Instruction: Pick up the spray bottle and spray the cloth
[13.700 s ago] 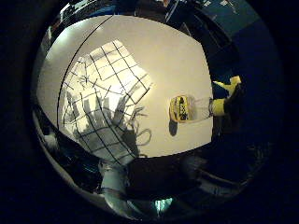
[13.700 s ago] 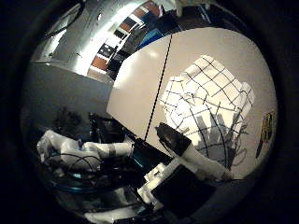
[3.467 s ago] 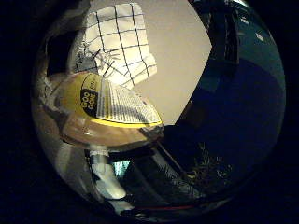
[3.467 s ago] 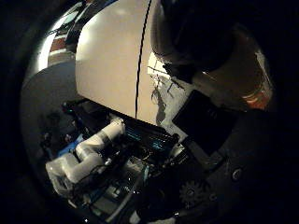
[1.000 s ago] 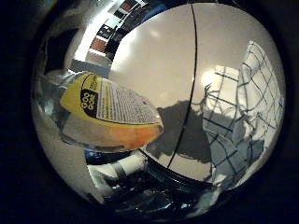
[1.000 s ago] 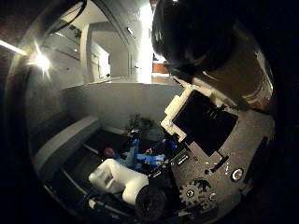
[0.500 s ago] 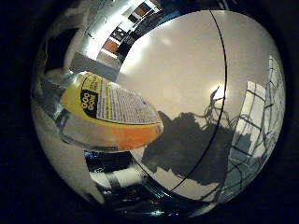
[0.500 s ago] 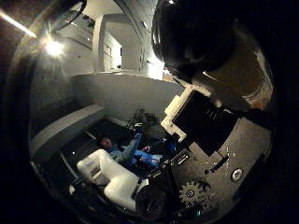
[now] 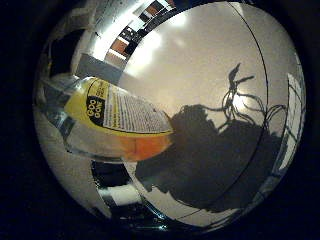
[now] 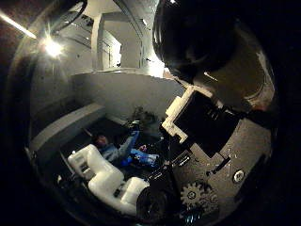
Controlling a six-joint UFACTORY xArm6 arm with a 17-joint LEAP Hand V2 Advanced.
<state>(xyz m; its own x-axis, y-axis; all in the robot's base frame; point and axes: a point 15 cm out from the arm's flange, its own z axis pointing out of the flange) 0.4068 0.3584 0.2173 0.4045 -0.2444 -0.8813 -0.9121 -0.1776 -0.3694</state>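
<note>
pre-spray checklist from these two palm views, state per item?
1. Spray bottle close against the palm, lifted off the table: ok.
2. Liquid in the bottle, orange at its lower part: ok.
3. Checked cloth in view: only a strip at the table's far edge; not ok for aiming.
4. Nozzle pointing at the cloth: cannot tell, nozzle not visible.
5. Fingers on the trigger: cannot tell.
6. Table between bottle and cloth: only shadow shows there; ok.

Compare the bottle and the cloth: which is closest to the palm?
The bottle. Its yellow label fills much of the little-finger-side view, while the checked cloth shows only as a sliver at the edge of the table.
</note>
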